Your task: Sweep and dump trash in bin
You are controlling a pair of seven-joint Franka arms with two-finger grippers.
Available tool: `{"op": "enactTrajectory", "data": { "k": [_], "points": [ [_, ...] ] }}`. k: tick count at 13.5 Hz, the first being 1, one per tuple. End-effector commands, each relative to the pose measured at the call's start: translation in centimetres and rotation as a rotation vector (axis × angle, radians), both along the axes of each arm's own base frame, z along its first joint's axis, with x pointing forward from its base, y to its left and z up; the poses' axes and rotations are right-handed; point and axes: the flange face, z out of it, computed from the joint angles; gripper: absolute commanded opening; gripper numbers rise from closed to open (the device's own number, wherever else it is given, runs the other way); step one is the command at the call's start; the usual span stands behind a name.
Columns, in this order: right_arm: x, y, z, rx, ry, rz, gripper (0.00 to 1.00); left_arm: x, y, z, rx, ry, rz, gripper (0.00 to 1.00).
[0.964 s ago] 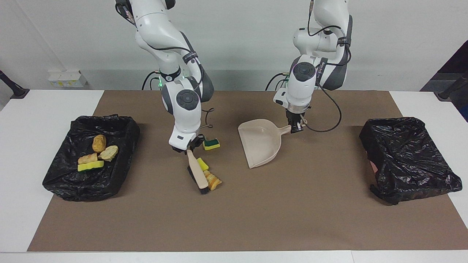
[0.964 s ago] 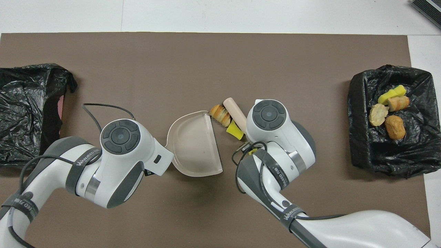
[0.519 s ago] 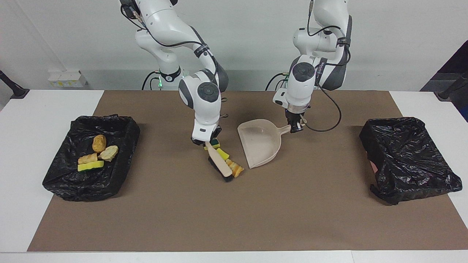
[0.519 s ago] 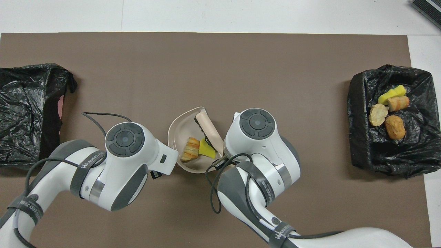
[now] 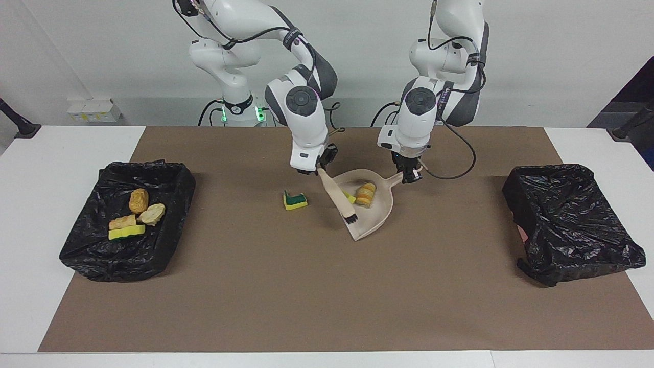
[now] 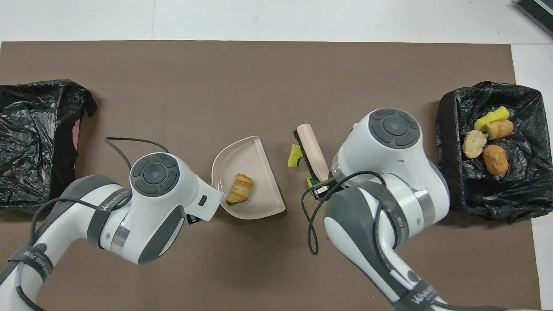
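Left gripper [image 5: 410, 176]: clamped on the dustpan [image 5: 375, 217] handle.
Right gripper [image 5: 318, 171]: pinched on the brush [image 5: 339, 196] handle, brush lifted well above the mat.
Bread chunk [image 5: 366, 194]: in the dustpan.
Yellow bit [image 5: 350, 197]: just beside the brush.
Sponge piece [image 5: 295, 200]: on the mat [image 5: 306, 286], toward the right arm's end.
Four scraps [image 5: 134, 214]: in the black-lined bin [image 5: 168, 184].

Legible markings: partial band texts only.
A dark strap on the left arm [image 6: 106, 207] reads roughly "WANJEED"; the right arm's [image 6: 421, 293] strap lettering looks similar.
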Motion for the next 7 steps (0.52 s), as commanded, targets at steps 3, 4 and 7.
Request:
{"op": "enactTrajectory", "data": {
  "k": [3,4,7],
  "points": [
    [-2.4,-7.0,-2.2,-0.101,0.033,-0.110,0.00,-0.9,-0.1,0.3,-0.011,-0.014,-0.020,0.00],
    [-3.3,-7.8,-2.8,-0.112,0.019,-0.122,0.00,-0.9,-0.1,0.3,-0.011,-0.014,-0.020,0.00],
    [-4.6,-9.1,-4.9,-0.117,-0.016,-0.151,0.00,-0.9,-0.2,0.3,-0.012,-0.014,-0.019,0.00]
  ]
}}
